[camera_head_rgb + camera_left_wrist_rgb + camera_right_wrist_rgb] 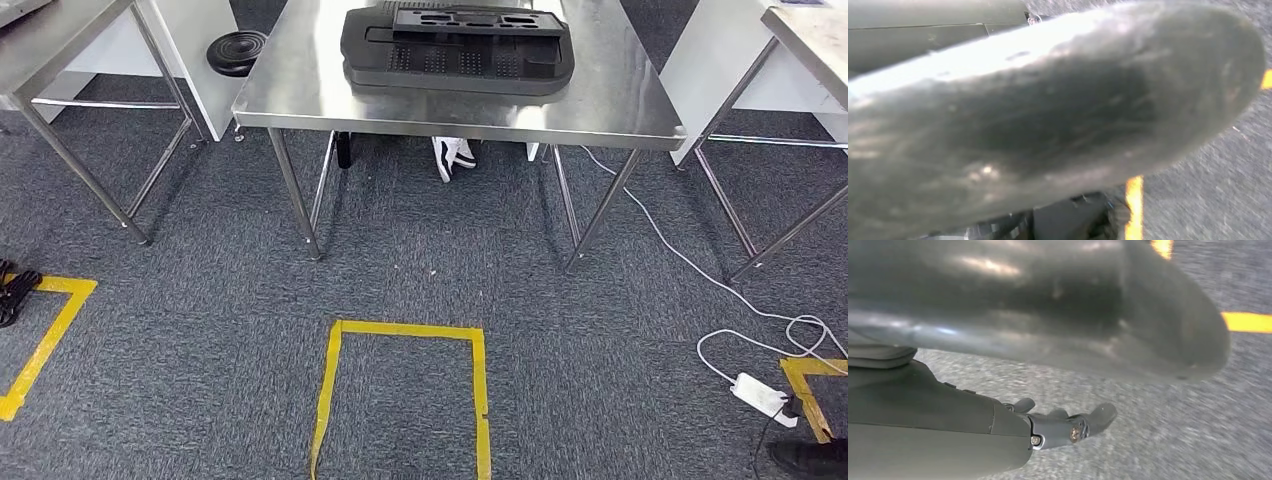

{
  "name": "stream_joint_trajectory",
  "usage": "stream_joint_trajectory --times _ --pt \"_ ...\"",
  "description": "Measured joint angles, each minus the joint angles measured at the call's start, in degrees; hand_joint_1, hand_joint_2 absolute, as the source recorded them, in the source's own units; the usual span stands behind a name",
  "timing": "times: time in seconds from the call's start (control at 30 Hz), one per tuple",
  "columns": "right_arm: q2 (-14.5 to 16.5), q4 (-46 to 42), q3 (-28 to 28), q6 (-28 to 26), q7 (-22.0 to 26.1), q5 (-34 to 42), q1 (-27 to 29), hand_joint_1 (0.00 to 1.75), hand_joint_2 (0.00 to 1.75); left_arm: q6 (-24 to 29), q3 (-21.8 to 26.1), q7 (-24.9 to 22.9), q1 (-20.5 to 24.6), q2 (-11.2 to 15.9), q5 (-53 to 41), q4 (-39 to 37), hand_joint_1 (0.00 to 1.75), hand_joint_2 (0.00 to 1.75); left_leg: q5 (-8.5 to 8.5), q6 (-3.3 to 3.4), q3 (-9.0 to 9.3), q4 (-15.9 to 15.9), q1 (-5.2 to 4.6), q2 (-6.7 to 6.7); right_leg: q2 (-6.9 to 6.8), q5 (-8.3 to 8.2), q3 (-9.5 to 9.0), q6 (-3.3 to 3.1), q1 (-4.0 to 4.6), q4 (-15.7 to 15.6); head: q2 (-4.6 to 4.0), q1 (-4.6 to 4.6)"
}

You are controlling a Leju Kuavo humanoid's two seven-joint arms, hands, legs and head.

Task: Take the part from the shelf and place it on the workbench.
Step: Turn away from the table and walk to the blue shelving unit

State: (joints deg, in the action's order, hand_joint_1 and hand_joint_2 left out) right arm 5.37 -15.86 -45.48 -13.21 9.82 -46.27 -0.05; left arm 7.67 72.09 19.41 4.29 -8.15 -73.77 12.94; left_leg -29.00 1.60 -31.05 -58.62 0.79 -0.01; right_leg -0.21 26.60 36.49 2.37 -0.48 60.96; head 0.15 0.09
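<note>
A large black moulded part (458,55) lies on the steel workbench (300,95) straight ahead, with a flatter black piece (478,20) resting on top of it. My left hand (1048,125) hangs over the grey carpet; its thick grey thumb covers its fingers. My right hand (998,425) also hangs above the carpet. Its dark fingers (1083,426) stretch out apart from the thumb, with nothing between them.
A yellow tape square (400,332) marks the floor before the workbench. A person's shoe (452,157) shows under it. Steel tables stand left (60,50) and right (810,40). A white power strip (760,395) and its cable lie at the right, near a dark shoe (810,458).
</note>
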Motion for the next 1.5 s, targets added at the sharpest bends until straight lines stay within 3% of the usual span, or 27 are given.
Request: stream_joint_trajectory --times 0.07,0.1,0.13,0.17,0.2,0.27,0.33,0.4,0.47,0.53,0.6,0.63,0.67,0.7,0.8,0.83,0.93,1.0,1.1,1.17,1.2,1.27,1.3,1.37,1.47,1.5 --pt "-0.06 0.47 -0.19 0.40 -0.41 0.00 -0.14 0.00 0.00 -0.01 0.01 -0.01 0.05 0.02 -0.01 0.01 0.00 0.00 1.24 0.52 -1.62 -0.01 0.00 0.11 0.07 4.86 2.14 -0.64 -0.15 6.16 0.00 0.16" --pt "-0.08 0.66 -0.36 0.94 -1.08 -0.06 -0.26 0.00 0.00 -0.05 0.02 -0.01 0.05 0.03 -0.04 0.02 0.00 0.00 1.93 0.53 -2.51 -0.03 -0.01 0.20 0.08 6.65 2.87 -0.61 -0.19 9.74 0.00 0.16" --pt "-0.07 0.82 -0.51 1.63 -2.17 -0.28 -0.37 0.00 0.00 -0.11 0.02 -0.02 0.05 0.03 -0.10 0.02 0.00 0.00 2.60 0.48 -3.32 -0.05 -0.01 0.29 0.09 7.34 3.00 -0.28 -0.24 12.27 0.00 0.16" --pt "-0.04 0.98 -0.66 2.28 -3.57 -0.62 -0.43 0.00 0.00 -0.20 0.01 -0.02 0.05 0.01 -0.20 0.01 0.00 0.00 3.28 0.38 -4.09 -0.08 0.00 0.38 0.09 6.98 2.27 0.31 -0.29 13.22 0.00 0.17" --pt "0.03 1.14 -0.76 2.78 -5.07 -0.98 -0.49 0.00 0.00 -0.29 0.01 -0.03 0.05 -0.02 -0.31 0.01 0.00 0.00 3.94 0.23 -4.83 -0.09 0.01 0.43 0.09 5.79 0.50 0.96 -0.34 12.12 0.00 0.17" --pt "0.34 1.41 -0.82 3.20 -7.70 -1.52 -0.67 0.00 0.00 -0.40 -0.01 0.03 0.06 -0.07 -0.50 -0.01 0.00 0.00 5.13 -0.26 -5.99 -0.14 -0.01 0.41 0.09 3.80 -5.60 1.52 -0.35 4.76 0.00 0.18" --pt "0.77 1.61 -0.86 3.34 -9.38 -2.46 -0.97 0.00 0.00 -0.40 -0.02 0.19 0.10 -0.08 -0.60 -0.01 0.00 0.00 6.22 -0.99 -6.64 -0.15 -0.17 0.55 0.12 4.41 -11.04 0.81 -0.10 -3.27 0.00 0.08" --pt "1.12 1.80 -0.77 3.30 -10.03 -4.24 -1.07 0.00 0.00 -0.32 -0.03 0.32 0.16 -0.08 -0.65 -0.01 0.00 0.00 7.20 -1.83 -6.63 0.13 -0.16 0.75 0.14 5.14 -12.33 -0.16 0.27 -6.16 0.00 -0.08" --pt "1.37 2.00 -0.43 3.14 -10.19 -5.95 -0.99 0.00 0.00 -0.21 -0.03 0.28 0.13 -0.04 -0.70 -0.01 0.00 0.00 6.75 -2.53 -6.78 -0.21 0.15 0.65 0.05 4.41 -11.72 -1.24 -0.04 -6.15 0.00 -0.15" --pt "1.50 2.11 0.12 2.91 -10.20 -7.20 -0.94 0.00 0.00 -0.07 -0.03 0.09 -0.02 0.00 -0.79 -0.01 0.00 0.00 2.61 -2.92 -7.94 -3.96 0.36 0.41 -0.07 3.45 -11.10 -2.41 -0.37 -6.27 0.00 -0.31" --pt "1.52 2.18 0.65 2.67 -10.20 -7.95 -0.93 0.00 0.00 0.01 -0.03 -0.10 -0.10 0.02 -0.88 -0.01 0.00 0.00 -2.47 -3.23 -9.85 -11.28 0.40 0.18 -0.14 2.74 -10.31 -2.88 -0.15 -6.21 0.00 -0.43" --pt "1.54 2.24 0.81 2.56 -10.22 -8.17 -0.91 0.00 0.00 0.02 -0.03 -0.18 -0.11 0.02 -0.92 -0.01 0.00 0.00 -3.55 -3.40 -10.33 -14.28 0.42 0.09 -0.17 2.45 -9.92 -2.87 -0.08 -6.17 0.00 -0.43" --pt "1.55 2.32 0.89 2.46 -10.28 -8.34 -0.88 0.00 0.00 0.02 -0.03 -0.25 -0.11 0.02 -0.98 -0.01 0.00 0.00 -3.45 -3.52 -9.89 -15.46 0.46 0.07 -0.18 2.23 -9.61 -2.79 -0.04 -6.11 0.00 -0.43" --pt "1.58 2.39 0.96 2.36 -10.37 -8.51 -0.84 0.00 0.00 0.02 -0.03 -0.34 -0.11 0.03 -1.03 -0.01 0.00 0.00 -2.43 -3.58 -8.34 -14.31 0.51 0.08 -0.19 2.07 -9.48 -2.71 -0.06 -6.01 0.00 -0.44" --pt "1.73 2.52 1.43 2.02 -10.88 -9.19 -0.87 0.00 0.00 0.07 -0.05 -0.57 -0.03 0.04 -1.14 -0.01 0.00 0.00 0.46 -3.40 -1.11 -4.08 0.63 0.04 -0.16 2.03 -8.95 -2.26 0.00 -5.03 0.00 -0.46" --pt "1.78 2.55 1.63 1.90 -11.09 -9.37 -0.93 0.00 0.00 0.11 -0.05 -0.63 -0.01 0.04 -1.16 -0.01 0.00 0.00 0.58 -3.19 0.11 -1.84 0.58 -0.01 -0.16 2.07 -8.56 -1.99 0.15 -4.60 0.00 -0.43" --pt "1.86 2.64 1.94 1.60 -11.52 -9.56 -1.07 0.00 0.00 0.23 -0.06 -0.75 0.01 0.01 -1.22 -0.01 0.00 0.00 0.58 -2.25 0.07 -0.44 0.39 -0.12 -0.15 1.97 -7.75 -1.06 0.32 -3.98 0.00 -0.43" --pt "1.92 2.70 1.98 1.39 -11.74 -9.66 -1.11 0.00 0.00 0.30 -0.08 -0.77 0.04 -0.04 -1.25 -0.01 0.00 0.00 1.05 -1.45 -0.35 -0.11 0.55 -0.11 -0.10 3.07 -6.44 -0.76 0.16 -2.03 0.00 -0.27" --pt "2.07 2.77 2.03 1.26 -11.99 -9.77 -1.21 0.00 0.00 0.37 -0.09 -0.77 0.07 -0.09 -1.25 -0.01 0.00 0.00 1.62 -0.62 -1.20 0.02 0.58 -0.07 -0.03 7.34 -1.09 -0.81 -0.18 8.23 0.00 0.02" --pt "2.10 2.82 2.04 1.25 -12.06 -9.77 -1.16 0.00 0.00 0.37 -0.09 -0.77 0.03 -0.10 -1.25 -0.01 0.00 0.00 1.87 -0.49 -1.58 0.01 0.55 -0.06 -0.02 8.23 1.17 -0.27 -0.37 12.65 0.00 0.02" --pt "2.09 2.83 2.05 1.25 -12.08 -9.77 -1.12 0.00 0.00 0.37 -0.09 -0.77 0.01 -0.13 -1.25 -0.01 0.00 0.00 1.98 -0.54 -1.65 0.01 0.60 -0.07 -0.03 7.31 0.61 0.28 -0.48 11.48 0.00 0.03" --pt "2.07 2.85 2.07 1.23 -12.09 -9.77 -1.20 0.00 0.00 0.37 -0.09 -0.77 0.03 -0.19 -1.25 -0.01 0.00 0.00 2.20 -0.85 -1.66 0.01 0.68 -0.12 -0.04 4.11 -3.26 1.32 -0.70 3.78 0.00 0.08" --pt "2.09 2.85 2.08 1.22 -12.09 -9.77 -1.30 0.00 0.00 0.37 -0.09 -0.77 0.06 -0.22 -1.25 -0.01 0.00 0.00 2.28 -1.11 -1.71 -0.04 0.58 -0.14 0.04 2.80 -5.10 1.44 -0.64 -0.10 0.00 0.10" --pt "2.25 2.86 2.13 1.21 -12.09 -9.77 -1.41 0.00 0.00 0.38 -0.09 -0.77 0.10 -0.19 -1.25 -0.01 0.00 0.00 2.26 -1.45 -1.84 -0.10 0.25 -0.15 0.21 1.73 -6.64 0.97 -0.55 -3.88 0.00 0.06" --pt "2.39 2.90 2.15 1.19 -12.12 -9.75 -1.25 0.00 0.00 0.50 -0.09 -0.79 0.00 -0.13 -1.25 -0.01 0.00 0.00 2.33 -0.08 -1.89 0.00 0.11 -0.16 0.30 1.43 -6.55 0.34 -0.43 -4.17 0.00 -0.07" --pt "2.37 2.91 2.14 1.18 -12.14 -9.69 -1.24 0.00 0.00 0.55 -0.09 -0.81 -0.01 -0.13 -1.25 -0.01 0.00 0.00 2.64 0.07 -1.86 0.16 0.20 -0.17 0.30 1.35 -6.55 0.18 -0.29 -4.16 0.00 -0.11"
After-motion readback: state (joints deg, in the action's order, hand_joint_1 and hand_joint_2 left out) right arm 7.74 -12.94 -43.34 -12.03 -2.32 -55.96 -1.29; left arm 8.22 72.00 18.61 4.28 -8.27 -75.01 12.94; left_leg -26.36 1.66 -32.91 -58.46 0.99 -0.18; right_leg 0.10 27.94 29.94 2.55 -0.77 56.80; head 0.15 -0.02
